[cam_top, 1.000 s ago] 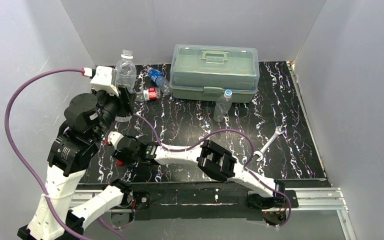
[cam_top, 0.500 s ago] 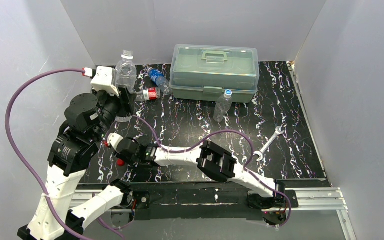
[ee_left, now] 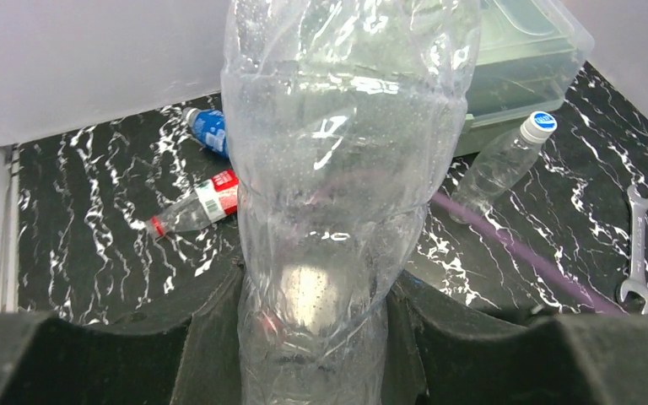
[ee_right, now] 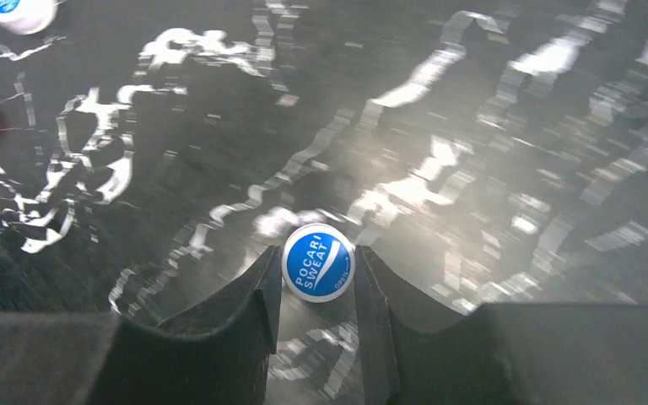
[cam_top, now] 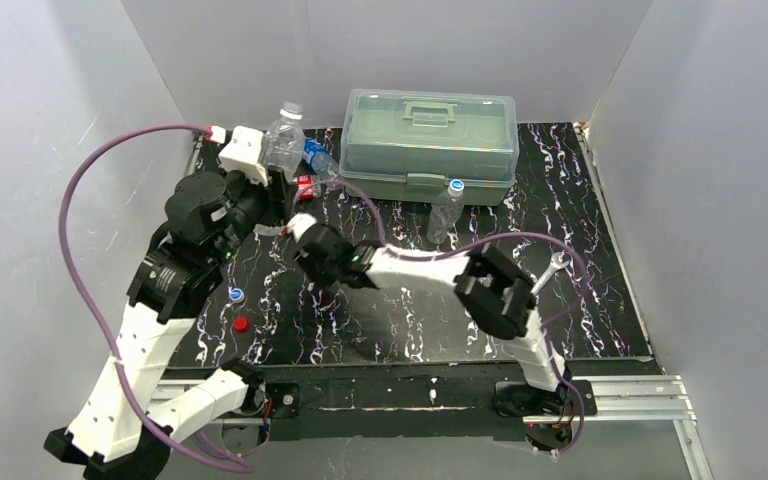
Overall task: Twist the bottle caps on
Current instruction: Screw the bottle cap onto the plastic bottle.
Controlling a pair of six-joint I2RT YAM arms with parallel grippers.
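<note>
left end effector [ee_left: 312, 337] raised rear-left, clamped on bottle [ee_left: 346, 152]; right arm [cam_top: 420, 270] stretched leftward, right end effector [ee_right: 315, 291] pinching cap [ee_right: 318, 262].

Box: a large translucent lidded box [cam_top: 428, 145], greenish, handle on its lid, stands at the upper middle of my overhead view, by the back wall.
Wrench: a silver wrench [cam_top: 548, 274] lies slanted, right of centre, well apart from the box.
Desk: my desk [cam_top: 600, 250] is black with white veins.
Walls: plain grey walls [cam_top: 60, 100] stand left, behind and right.
</note>
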